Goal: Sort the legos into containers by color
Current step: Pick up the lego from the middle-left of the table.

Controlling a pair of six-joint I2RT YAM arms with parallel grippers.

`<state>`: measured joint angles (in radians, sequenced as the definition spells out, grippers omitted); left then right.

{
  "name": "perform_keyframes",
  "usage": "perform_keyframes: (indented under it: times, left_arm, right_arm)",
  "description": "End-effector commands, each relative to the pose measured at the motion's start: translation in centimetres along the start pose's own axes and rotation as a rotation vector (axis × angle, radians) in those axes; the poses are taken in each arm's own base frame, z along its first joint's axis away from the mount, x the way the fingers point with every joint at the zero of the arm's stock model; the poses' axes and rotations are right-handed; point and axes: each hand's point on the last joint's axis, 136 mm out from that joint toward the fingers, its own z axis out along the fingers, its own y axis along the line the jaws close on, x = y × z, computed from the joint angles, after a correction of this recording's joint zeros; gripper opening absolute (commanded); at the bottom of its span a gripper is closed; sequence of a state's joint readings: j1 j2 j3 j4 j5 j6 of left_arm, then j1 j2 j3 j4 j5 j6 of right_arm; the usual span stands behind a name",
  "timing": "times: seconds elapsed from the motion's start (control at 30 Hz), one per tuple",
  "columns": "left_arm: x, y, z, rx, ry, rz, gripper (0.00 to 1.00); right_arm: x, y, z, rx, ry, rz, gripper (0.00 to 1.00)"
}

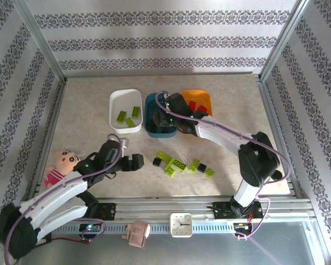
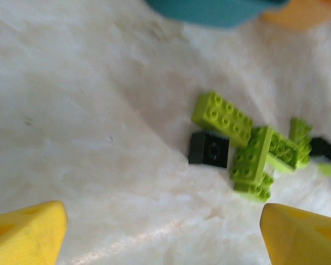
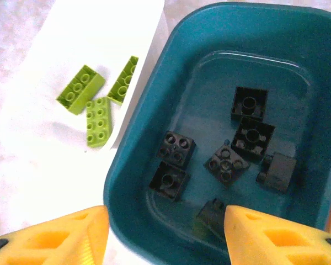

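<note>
Over the dark teal tub (image 3: 127, 187), found the right gripper (image 3: 165, 223) hovering, fingers apart, nothing between them. Counted seven black bricks (image 3: 248, 103) on the tub floor (one partly hidden at the near wall). Logged three lime bricks (image 3: 80, 88) in the white tub (image 3: 55, 160) just beside. Saw the left gripper (image 2: 163, 226) spread wide and empty above the table (image 2: 71, 110), near a loose lime brick pile (image 2: 223, 117) with one black brick (image 2: 208, 149) against it.

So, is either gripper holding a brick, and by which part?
Nothing is held: the left gripper and the right gripper, over the teal tub, are both open and empty.
</note>
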<state>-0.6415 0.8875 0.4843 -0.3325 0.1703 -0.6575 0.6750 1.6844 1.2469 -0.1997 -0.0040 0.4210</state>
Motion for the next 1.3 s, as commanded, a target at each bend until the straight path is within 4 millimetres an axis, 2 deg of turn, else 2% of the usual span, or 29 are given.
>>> perform_keyframes:
  times: [0.0,0.1,0.23,0.37,0.53,0.8,0.97,1.1,1.2,1.27]
  left_arm:
    - [-1.3,-2.5,1.4,-0.028,-0.022,0.164,0.86]
    - [-0.4,-3.4,3.7,-0.068,0.047,0.246,0.76]
    - [-0.1,-4.7,6.3,-0.085,0.088,0.331,0.73]
    - [0.1,-4.8,8.3,-0.131,0.128,0.381,0.68]
    - [0.6,-4.1,10.0,-0.189,0.164,0.425,0.67]
    - [1.5,-4.1,12.0,-0.215,0.199,0.463,0.57]
    - [1.4,-4.2,12.1,-0.204,0.182,0.451,0.39]
    - [0.6,-4.6,11.0,-0.190,0.138,0.431,0.34]
    - [-1.4,-5.2,9.0,-0.182,0.067,0.425,0.33]
    - [-4.1,-6.0,7.3,-0.157,-0.009,0.401,0.33]
  right_arm:
    - [1.4,-0.3,-1.6,-0.020,-0.017,0.032,0.58]
    - [2.8,-1.2,-3.0,-0.011,-0.020,0.045,0.58]
    - [4.0,-2.2,-5.2,0.001,-0.043,0.056,0.58]
    - [4.8,-3.2,-7.0,0.005,-0.065,0.072,0.59]
    - [5.3,-3.8,-8.3,0.012,-0.089,0.083,0.59]
    - [5.1,-4.1,-9.2,0.011,-0.111,0.092,0.60]
    - [5.2,-4.5,-9.5,0.018,-0.116,0.098,0.60]
    - [5.7,-4.8,-9.6,0.021,-0.114,0.105,0.60]
    - [6.2,-5.1,-9.6,0.025,-0.108,0.112,0.60]
    - [6.6,-5.2,-9.6,0.025,-0.105,0.115,0.60]
